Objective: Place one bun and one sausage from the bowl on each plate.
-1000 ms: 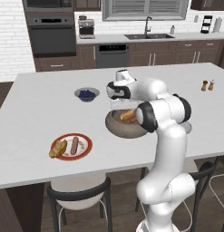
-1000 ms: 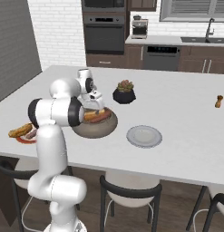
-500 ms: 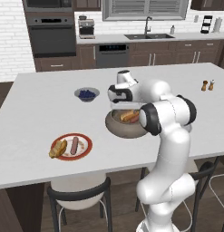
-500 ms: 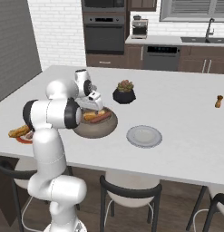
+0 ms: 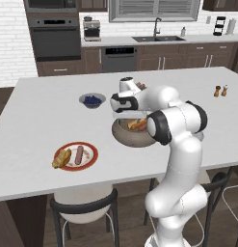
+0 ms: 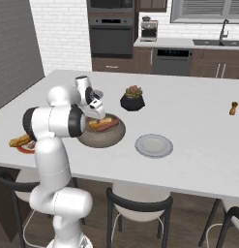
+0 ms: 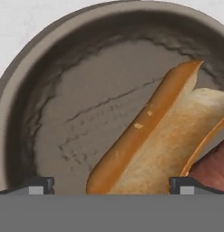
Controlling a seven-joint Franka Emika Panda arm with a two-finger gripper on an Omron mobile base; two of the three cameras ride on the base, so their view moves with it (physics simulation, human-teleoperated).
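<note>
The two-finger gripper (image 7: 111, 183) hangs over the wide grey-brown speckled stone bowl (image 5: 124, 136), fingers spread wide and holding nothing. In the hand view the split golden-brown bun (image 7: 154, 140) lies between the fingertips (image 7: 38, 183), with the reddish-brown sausage (image 7: 213, 167) touching its right side at the frame's edge.

Status of the task, as judged: the red-orange-rimmed plate with cream centre (image 5: 91, 149) already carries 1 bun and 1 sausage. The plain pale grey plate (image 6: 153, 145), just beside the bowl, is bare. The bun in the bowl appears to be the item to grasp.

Risks noted:
1. The bun sits off-centre toward 1 fingertip; closing here could push it aside rather than clamp it.
2. The sausage lies against the bun; a descent could catch both, or roll the sausage.
3. The bun looks soft; a hard squeeze could crush it or let it slip during the lift.
4. The bowl's raised wall may snag a low carry toward the grey plate.
</note>
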